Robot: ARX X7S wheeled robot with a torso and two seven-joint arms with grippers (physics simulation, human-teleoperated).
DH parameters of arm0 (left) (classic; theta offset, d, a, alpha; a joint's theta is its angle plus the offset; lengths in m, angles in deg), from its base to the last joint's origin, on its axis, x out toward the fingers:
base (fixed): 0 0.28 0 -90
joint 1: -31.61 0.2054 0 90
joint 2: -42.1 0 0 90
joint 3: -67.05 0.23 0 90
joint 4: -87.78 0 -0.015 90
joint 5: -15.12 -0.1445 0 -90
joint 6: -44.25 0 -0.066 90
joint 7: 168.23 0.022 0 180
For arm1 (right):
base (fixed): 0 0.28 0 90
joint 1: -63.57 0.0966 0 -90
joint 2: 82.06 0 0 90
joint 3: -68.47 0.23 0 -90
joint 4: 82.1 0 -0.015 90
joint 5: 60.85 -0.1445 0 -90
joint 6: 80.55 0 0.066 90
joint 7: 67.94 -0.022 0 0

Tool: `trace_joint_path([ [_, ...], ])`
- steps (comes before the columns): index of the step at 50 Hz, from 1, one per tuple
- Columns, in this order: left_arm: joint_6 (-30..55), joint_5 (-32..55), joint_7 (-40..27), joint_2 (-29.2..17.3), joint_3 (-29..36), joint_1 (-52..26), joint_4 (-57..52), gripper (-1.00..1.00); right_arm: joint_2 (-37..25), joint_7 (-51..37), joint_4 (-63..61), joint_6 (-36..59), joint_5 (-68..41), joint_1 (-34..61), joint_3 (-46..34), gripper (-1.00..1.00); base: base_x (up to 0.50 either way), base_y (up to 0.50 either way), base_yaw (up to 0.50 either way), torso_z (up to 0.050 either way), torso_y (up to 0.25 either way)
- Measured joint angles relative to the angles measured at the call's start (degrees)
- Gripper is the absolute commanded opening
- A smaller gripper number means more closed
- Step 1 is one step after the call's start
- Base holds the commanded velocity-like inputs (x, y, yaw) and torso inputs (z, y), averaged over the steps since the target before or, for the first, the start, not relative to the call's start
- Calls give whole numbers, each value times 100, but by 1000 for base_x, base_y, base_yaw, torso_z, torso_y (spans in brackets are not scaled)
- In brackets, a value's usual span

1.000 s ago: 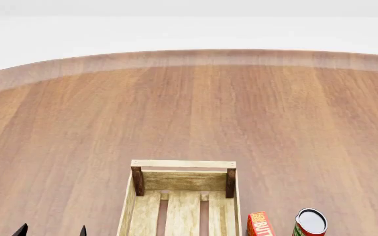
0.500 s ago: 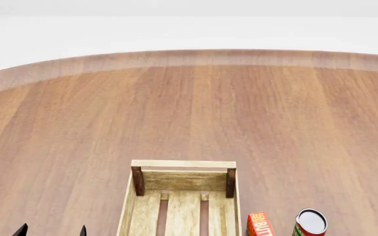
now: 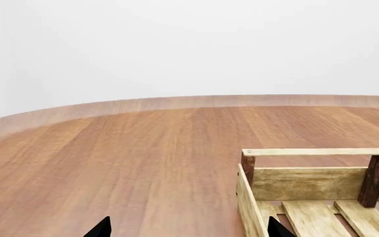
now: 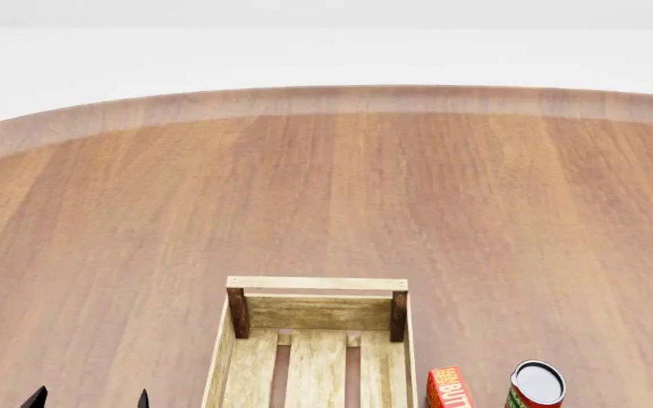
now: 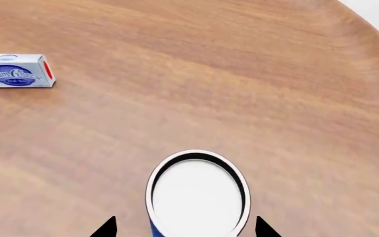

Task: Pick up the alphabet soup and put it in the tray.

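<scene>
Right gripper (image 5: 184, 227): spread wide, one dark fingertip showing on each side of the alphabet soup (image 5: 197, 192), no contact visible. Looks down from above onto the can's pale round top, with a sliver of blue label at the lid's edge. Stands upright on the wooden table (image 5: 255, 74), well apart from the cream cheese box (image 5: 15, 71); does not show in the head view.

Left gripper (image 3: 189, 229): also parted wide, holding nothing, idling just beside the tray's near-left wall.

Tray (image 4: 315, 285): near the bottom centre of the head view, with no contents on the slats that show, a red butter box (image 4: 448, 387) and a red-and-green can (image 4: 536, 387) close to its right side.

Judged step: closing in for the grasp on the soup.

To do it well:
- Centre the can between the fingertips before descending; appears roughly centred already, though depth cannot be told from above.
- Lower straight down so the pads meet the cylindrical wall below the rim, not the lid edge.
- Close evenly; a lopsided squeeze on a round can would likely roll or tip it.
- Lift vertically before any sideways travel.
- Carry over the butter box and the other can with clearance, then lower between the crate's walls and release upright on the slats.
- Keep the left arm parked where it is, out of the drop path.
</scene>
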Motion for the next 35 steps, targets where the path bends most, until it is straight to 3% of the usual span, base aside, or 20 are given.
trace_joint_path([
  [35, -29, 56, -71, -50, 81, -18, 18, 100, -69, 35, 569, -263, 34, 158, -70, 100, 0, 0, 0, 0, 0],
])
